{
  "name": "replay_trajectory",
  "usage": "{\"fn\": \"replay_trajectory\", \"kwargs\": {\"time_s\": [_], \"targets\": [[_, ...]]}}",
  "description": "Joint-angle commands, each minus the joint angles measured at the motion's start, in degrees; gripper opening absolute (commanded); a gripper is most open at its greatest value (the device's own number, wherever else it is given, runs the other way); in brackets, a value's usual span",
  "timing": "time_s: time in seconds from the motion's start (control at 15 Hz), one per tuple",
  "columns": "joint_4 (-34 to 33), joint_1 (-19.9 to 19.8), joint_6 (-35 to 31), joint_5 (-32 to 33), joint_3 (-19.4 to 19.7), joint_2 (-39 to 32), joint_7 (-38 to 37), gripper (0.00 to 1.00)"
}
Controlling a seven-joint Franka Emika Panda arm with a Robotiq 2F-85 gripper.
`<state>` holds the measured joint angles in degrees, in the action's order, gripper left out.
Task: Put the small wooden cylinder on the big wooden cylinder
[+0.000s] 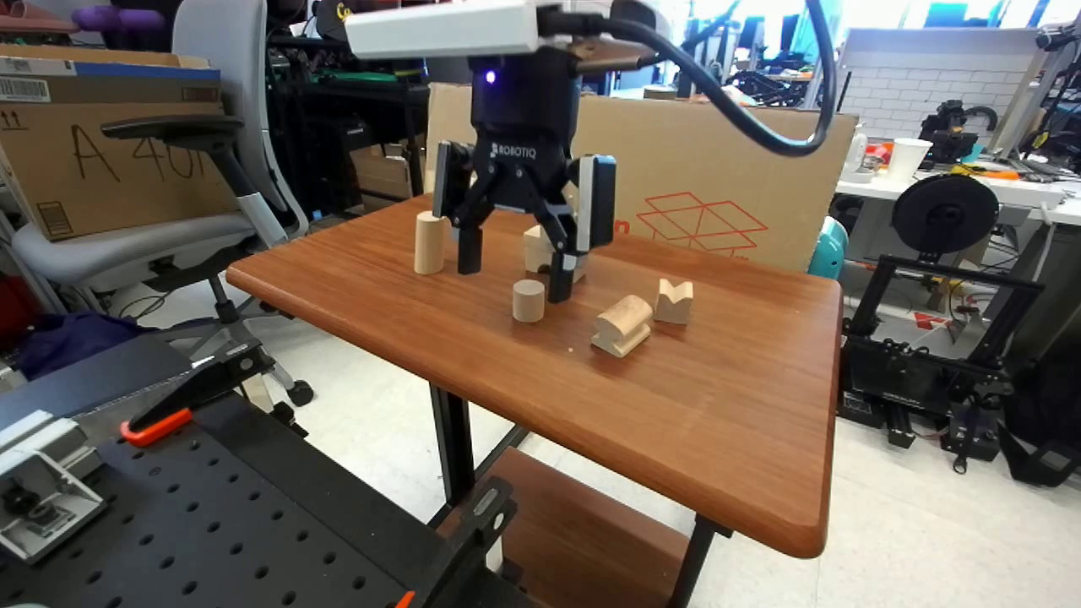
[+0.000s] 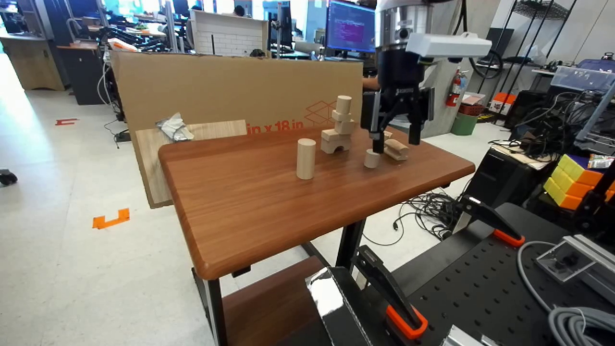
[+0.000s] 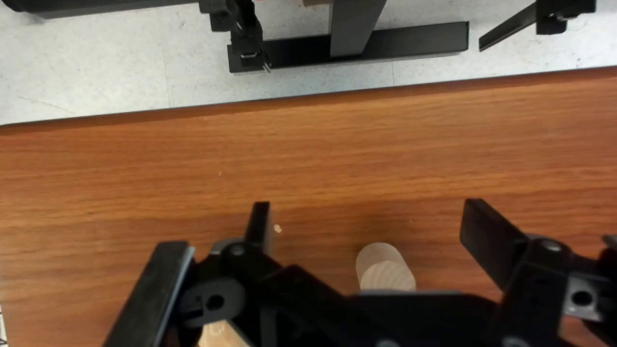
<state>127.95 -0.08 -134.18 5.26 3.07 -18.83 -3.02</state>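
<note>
The small wooden cylinder (image 1: 529,301) stands upright on the brown table; it also shows in an exterior view (image 2: 371,159) and in the wrist view (image 3: 385,271), where the gripper body hides its lower part. The big wooden cylinder (image 1: 429,243) stands upright apart from it, also seen in an exterior view (image 2: 306,159); it is out of the wrist view. My gripper (image 1: 515,268) is open and empty, above the table by the small cylinder. It also shows in an exterior view (image 2: 396,139) and the wrist view (image 3: 368,207), its fingers spread to either side of the small cylinder.
A tower of stacked wood blocks (image 2: 343,126) stands behind the cylinders, partly hidden by the gripper in an exterior view (image 1: 536,249). A rounded wood block (image 1: 623,325) and a V-notched block (image 1: 674,302) lie near the small cylinder. A cardboard sheet (image 2: 230,91) stands behind the table (image 2: 250,202).
</note>
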Motion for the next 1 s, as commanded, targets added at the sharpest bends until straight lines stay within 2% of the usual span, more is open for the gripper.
{"fn": "replay_trajectory", "kwargs": {"time_s": [0.0, 0.4, 0.47, 0.53, 0.6, 0.8, 0.93], "targets": [[-3.4, 0.8, -3.3, 3.1, 0.9, -4.9, -2.3, 1.00], [-6.2, 1.7, -5.2, 4.0, 0.5, -8.6, -2.3, 1.00], [-6.4, 1.9, -5.3, 4.0, 0.5, -8.8, -2.3, 0.75], [-6.3, 2.0, -5.2, 4.0, 0.5, -8.7, -1.9, 0.74], [-6.3, 2.1, -5.3, 3.9, 0.4, -8.7, -1.9, 0.68], [-5.7, 2.2, -5.5, 3.7, 0.4, -7.9, -1.6, 0.42], [-5.0, 2.3, -5.3, 3.7, 0.3, -7.0, -1.3, 0.29]]}}
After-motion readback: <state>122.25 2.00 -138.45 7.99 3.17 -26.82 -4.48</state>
